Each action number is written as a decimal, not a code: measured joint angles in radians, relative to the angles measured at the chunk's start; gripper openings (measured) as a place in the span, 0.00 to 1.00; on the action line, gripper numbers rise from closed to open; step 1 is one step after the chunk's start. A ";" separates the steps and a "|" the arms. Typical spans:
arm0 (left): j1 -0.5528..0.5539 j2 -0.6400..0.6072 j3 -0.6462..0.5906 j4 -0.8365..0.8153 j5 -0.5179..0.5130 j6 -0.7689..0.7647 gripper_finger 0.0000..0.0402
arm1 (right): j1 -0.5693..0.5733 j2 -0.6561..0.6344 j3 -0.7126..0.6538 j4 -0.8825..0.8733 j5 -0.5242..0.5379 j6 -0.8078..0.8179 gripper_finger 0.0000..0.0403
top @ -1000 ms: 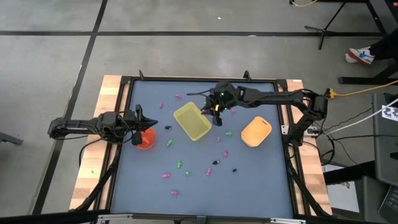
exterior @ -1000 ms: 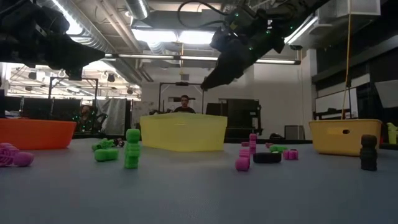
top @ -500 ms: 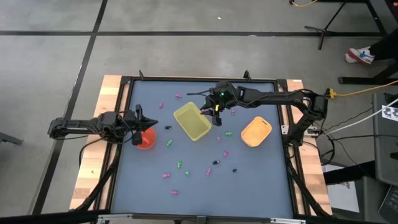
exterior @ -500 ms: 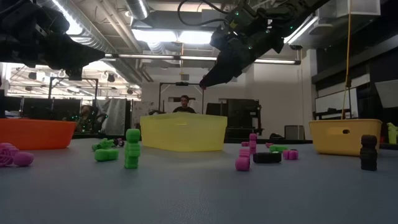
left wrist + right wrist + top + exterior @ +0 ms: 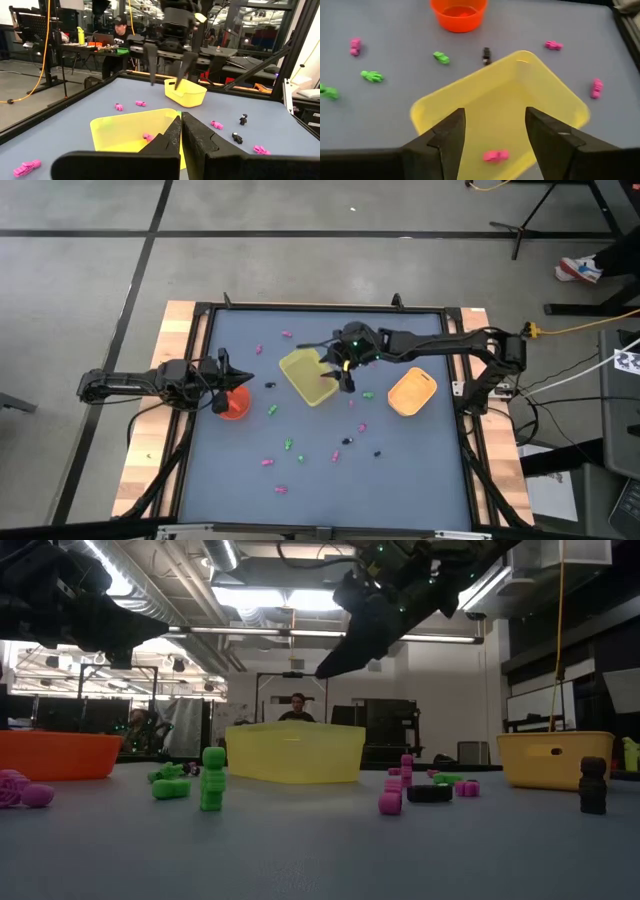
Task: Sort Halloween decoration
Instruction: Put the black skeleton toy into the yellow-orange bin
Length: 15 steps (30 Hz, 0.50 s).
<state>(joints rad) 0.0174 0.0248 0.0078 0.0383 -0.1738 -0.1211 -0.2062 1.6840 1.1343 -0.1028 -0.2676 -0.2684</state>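
Below spread jaws, pink trinket [image 5: 496, 156]

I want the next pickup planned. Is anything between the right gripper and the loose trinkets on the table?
Yes. The right gripper hangs open above the yellow tray, where one pink trinket already lies. The tray's walls stand between it and the nearest loose ones, such as the black trinket just outside the rim.

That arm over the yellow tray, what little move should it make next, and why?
Probably take hold of the yellow tray's rim. The right gripper hangs over the yellow tray with its fingers open and empty, and a pink trinket already lies in the tray below. The left gripper waits, shut, by the orange bowl.
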 joint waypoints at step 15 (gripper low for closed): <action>0.000 0.000 0.000 0.000 0.000 0.000 0.00 | 0.253 -0.004 -0.001 -0.018 0.015 0.000 0.51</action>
<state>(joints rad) 0.0174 0.0246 0.0078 0.0387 -0.1737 -0.1211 0.0471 1.6798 1.1336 -0.1210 -0.2531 -0.2680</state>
